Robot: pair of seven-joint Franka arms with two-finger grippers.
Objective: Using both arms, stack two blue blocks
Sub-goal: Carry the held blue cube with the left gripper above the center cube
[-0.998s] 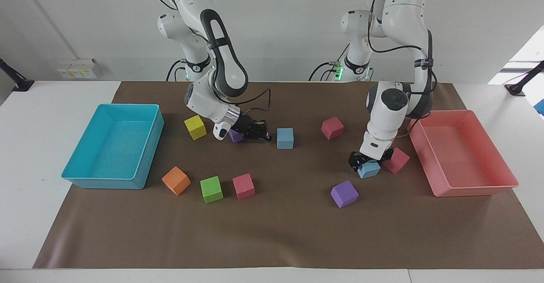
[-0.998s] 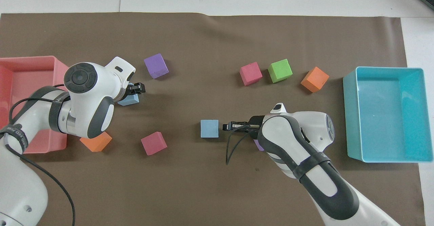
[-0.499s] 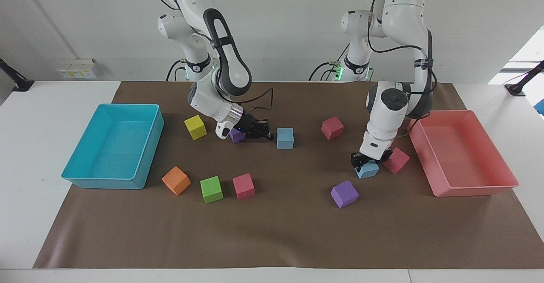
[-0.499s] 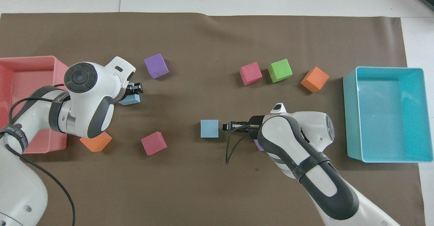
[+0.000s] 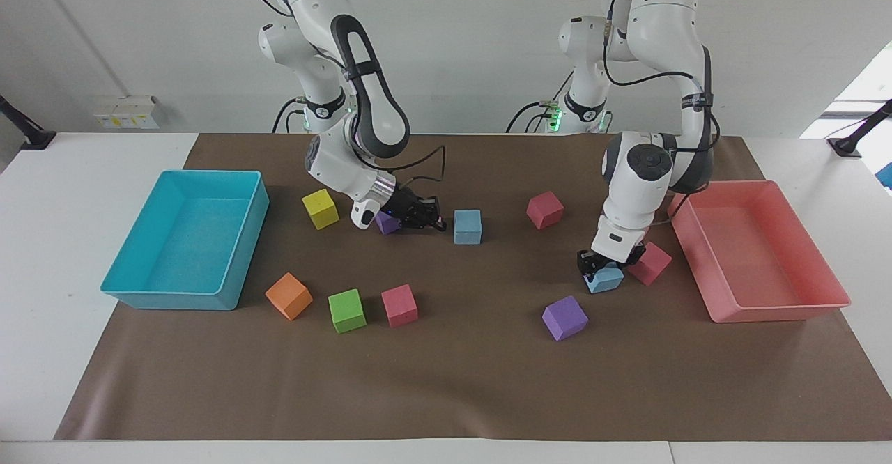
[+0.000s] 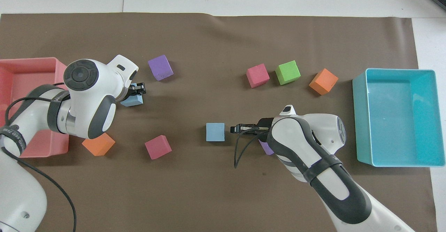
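Note:
One blue block [image 5: 605,280] [image 6: 132,101] sits on the brown mat toward the left arm's end, beside a red cube [image 5: 651,263]. My left gripper [image 5: 594,266] [image 6: 138,89] stands straight down on it, part open at its sides. The other blue block [image 5: 467,227] [image 6: 215,131] lies near the middle of the mat. My right gripper [image 5: 437,222] [image 6: 233,129] slants down low just beside it, shut and empty, its tips a small gap from the block. A purple cube [image 5: 387,223] shows under the right wrist.
A pink tray [image 5: 773,308] stands at the left arm's end and a turquoise tray [image 5: 167,301] at the right arm's end. Loose cubes lie around: purple [image 5: 564,318], red [image 5: 544,210], yellow [image 5: 320,208], orange [image 5: 288,296], green [image 5: 346,310], red [image 5: 399,305].
My left gripper has begun to close on the blue block beneath it and its wrist has shifted slightly. The right arm's elbow has moved a little; its gripper stays beside the middle block.

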